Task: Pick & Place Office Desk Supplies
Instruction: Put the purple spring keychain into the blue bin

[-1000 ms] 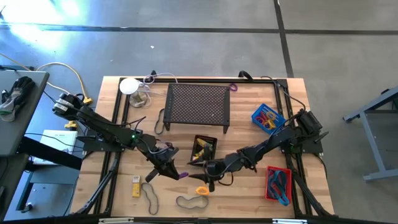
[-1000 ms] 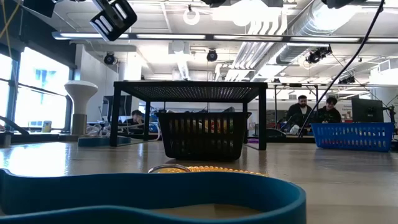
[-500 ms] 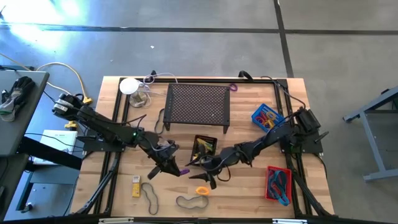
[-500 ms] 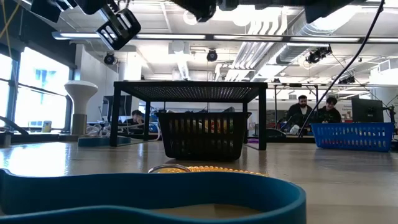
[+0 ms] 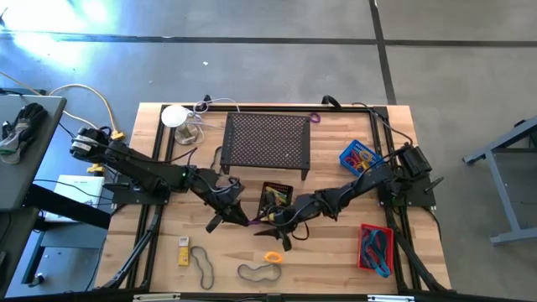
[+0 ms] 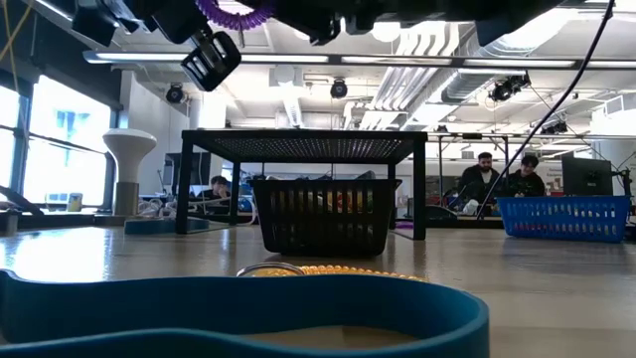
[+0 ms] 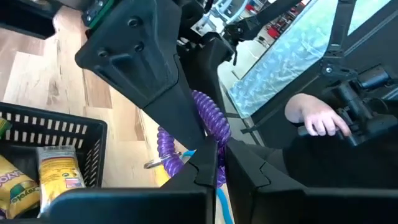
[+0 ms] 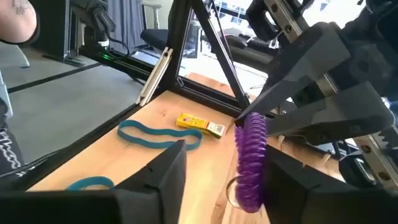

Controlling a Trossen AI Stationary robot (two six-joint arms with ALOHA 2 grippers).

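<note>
Office supplies are only partly sorted, as judged from the high view. A purple coiled ring is held up at the middle of the frame, clamped in the closed left gripper, just left of the black mesh basket. The right gripper is brought up close to the same ring from the right; in the right wrist view its dark fingers stand apart on either side of the ring, and no contact can be confirmed. A handover, or a drop into the black basket, appears to be the step in hand.

Some items are already stowed: yellow packets lie in the black basket, and coloured pieces are seen in the blue basket at the right and the red basket at the lower right. Left on the bare wooden table along the lower edge of the frame are a yellow packet, an orange ring and two thin rubber-band loops.

The ring is a springy plastic spiral, glossy and ribbed. The baskets are of stiff mesh, the packets flat and rectangular, the loops limp and thin. A black perforated metal stand is placed at the upper middle.
</note>
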